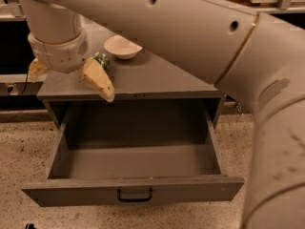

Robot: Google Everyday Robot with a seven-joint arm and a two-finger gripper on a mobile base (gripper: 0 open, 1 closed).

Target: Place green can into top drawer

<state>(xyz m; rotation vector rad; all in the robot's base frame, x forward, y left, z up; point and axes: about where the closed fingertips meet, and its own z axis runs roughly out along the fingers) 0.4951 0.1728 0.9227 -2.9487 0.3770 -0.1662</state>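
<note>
The green can (101, 59) stands on the grey cabinet top (157, 78), at its left, next to the cream-white bowl (122, 46). Only its green-and-white upper part shows; my finger covers the rest. My gripper (70, 86) hangs over the left end of the cabinet top, open, with its two yellowish fingers wide apart. The right finger (97, 79) is just in front of the can, and the left finger (36, 69) is at the cabinet's left edge. The top drawer (133, 163) is pulled fully open below and holds nothing. Its black handle (135, 195) faces the camera.
My thick white arm (200, 32) crosses the top of the view and runs down the right side (276, 142), hiding what lies behind it. Speckled floor (24, 142) surrounds the cabinet. Dark shelving (12, 46) stands at the left.
</note>
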